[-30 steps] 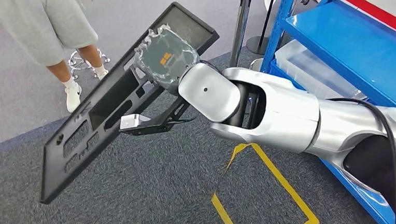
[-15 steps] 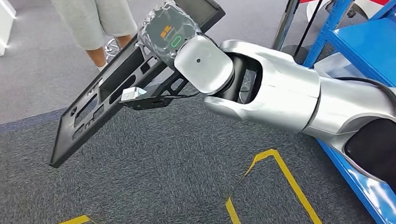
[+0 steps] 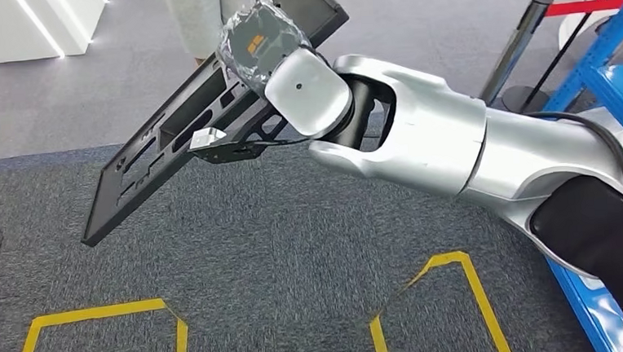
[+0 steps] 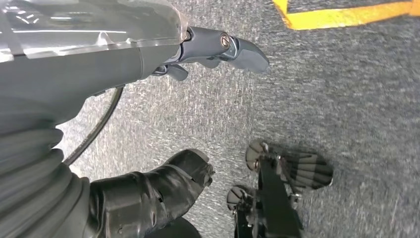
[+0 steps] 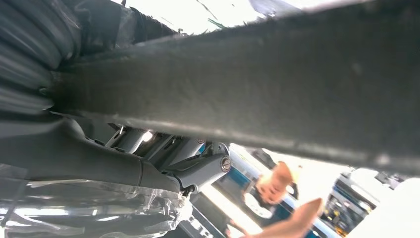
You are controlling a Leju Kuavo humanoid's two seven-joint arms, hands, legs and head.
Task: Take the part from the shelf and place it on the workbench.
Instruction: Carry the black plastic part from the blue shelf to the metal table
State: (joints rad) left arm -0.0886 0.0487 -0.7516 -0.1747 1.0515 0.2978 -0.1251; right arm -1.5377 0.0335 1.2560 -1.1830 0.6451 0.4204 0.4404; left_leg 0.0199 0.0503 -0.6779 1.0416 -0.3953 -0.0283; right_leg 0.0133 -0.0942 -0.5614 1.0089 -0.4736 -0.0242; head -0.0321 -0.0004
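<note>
The part is a long flat black panel with several cut-outs, held tilted in the air above the grey carpet in the head view. My right hand, wrapped in clear film, grips its upper end from the near side, with the silver right arm reaching in from the lower right. In the right wrist view the part's dark edge runs across the picture, and the fingers are curled under it. In the left wrist view my left hand hangs over the carpet with thumb and fingers apart, holding nothing.
The blue shelf stands at the right edge, beside a black stanchion post with a red band. A person's legs stand behind the part. Yellow tape marks lie on the carpet. A white block sits at the far left.
The camera has turned left: the shelf has slid toward the right edge and more carpet and tape show. My right hand still holds the part, in the same tilt.
</note>
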